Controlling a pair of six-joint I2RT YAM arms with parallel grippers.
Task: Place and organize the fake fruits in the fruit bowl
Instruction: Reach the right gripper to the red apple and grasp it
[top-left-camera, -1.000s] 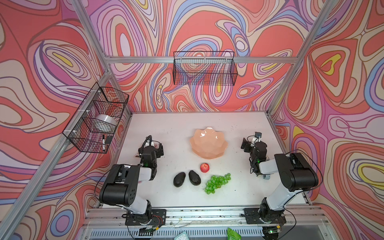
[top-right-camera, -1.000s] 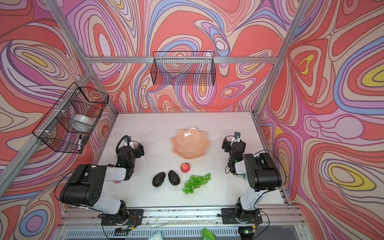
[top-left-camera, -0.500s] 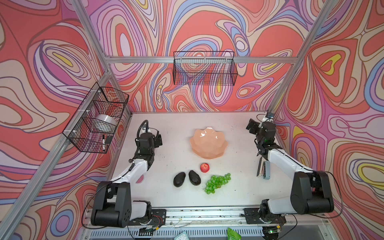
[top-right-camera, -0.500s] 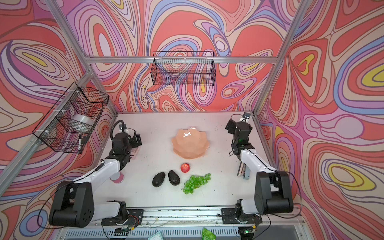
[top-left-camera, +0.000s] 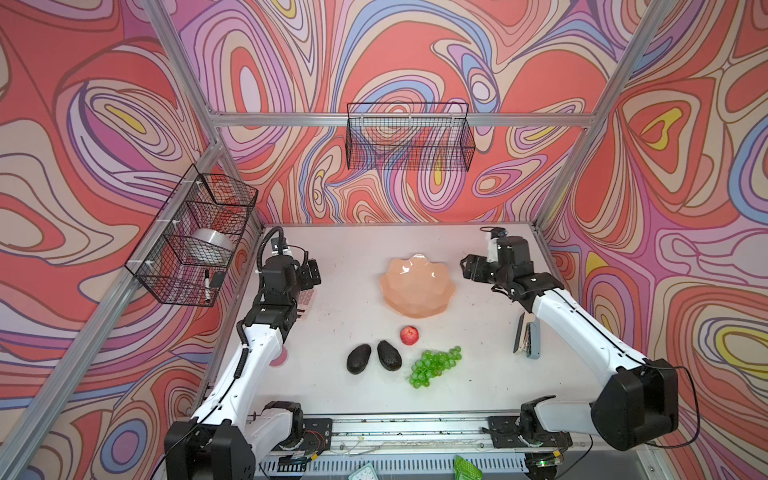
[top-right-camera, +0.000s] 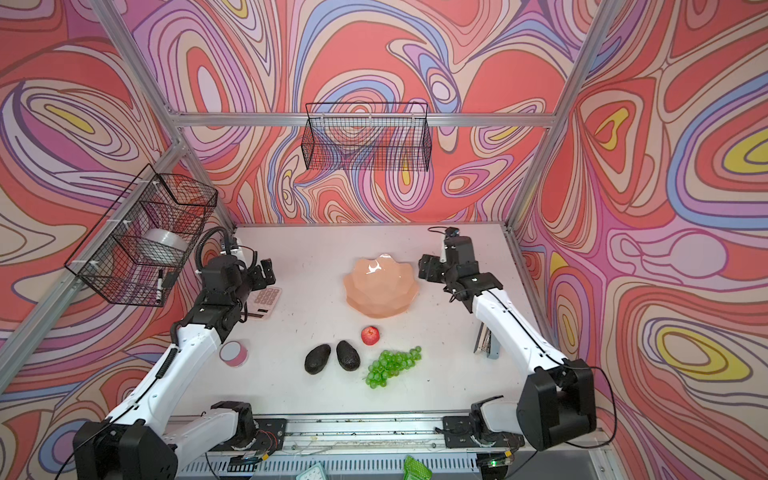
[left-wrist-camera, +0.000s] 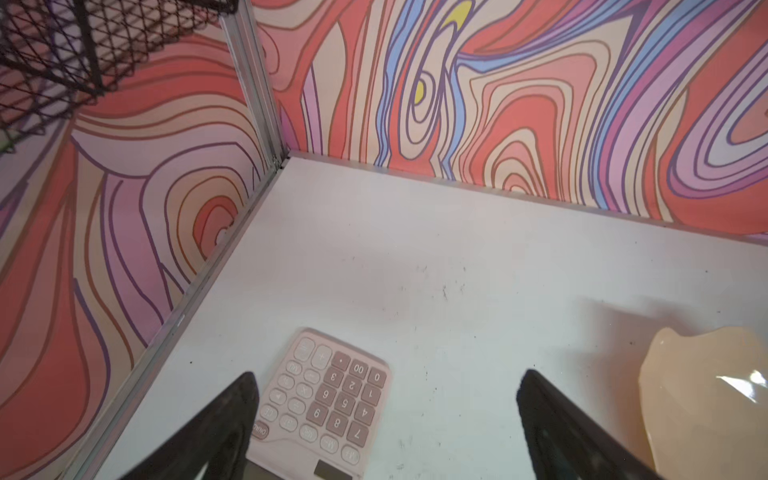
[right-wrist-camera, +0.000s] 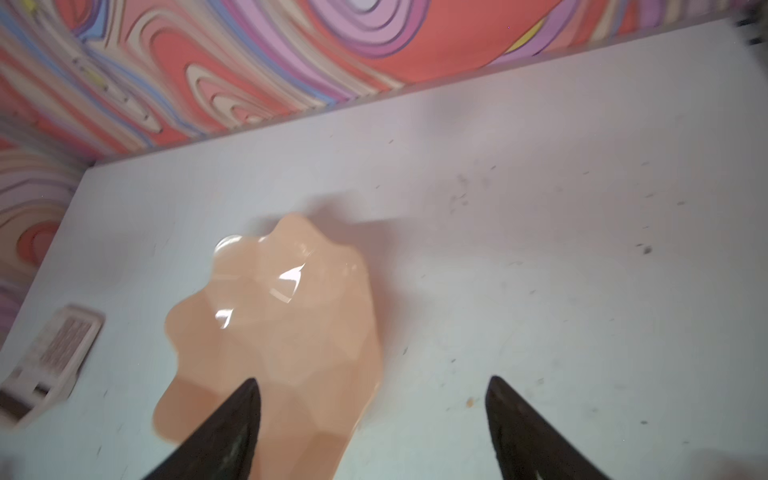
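Note:
The peach-pink fruit bowl (top-left-camera: 417, 286) (top-right-camera: 380, 289) sits empty at mid-table. In front of it lie the fake fruits: a red apple (top-left-camera: 409, 335) (top-right-camera: 370, 335), two dark avocados (top-left-camera: 358, 358) (top-left-camera: 389, 355) side by side, and green grapes (top-left-camera: 434, 365) (top-right-camera: 392, 365). My left gripper (top-left-camera: 311, 274) (left-wrist-camera: 388, 374) hovers open far left of the bowl, above a calculator. My right gripper (top-left-camera: 469, 266) (right-wrist-camera: 372, 379) hovers open just right of the bowl (right-wrist-camera: 274, 324), with one finger over its edge in the right wrist view. Neither gripper holds anything.
A pink calculator (top-left-camera: 306, 300) (left-wrist-camera: 332, 399) lies under the left gripper. A pink tape roll (top-right-camera: 233, 353) sits by the left forearm. A stapler (top-left-camera: 528, 336) lies under the right forearm. Black wire baskets hang on the back wall (top-left-camera: 409, 137) and the left wall (top-left-camera: 195, 237).
Both arms have risen higher above the table, one on each side of the bowl. The fruits and the bowl have not moved.

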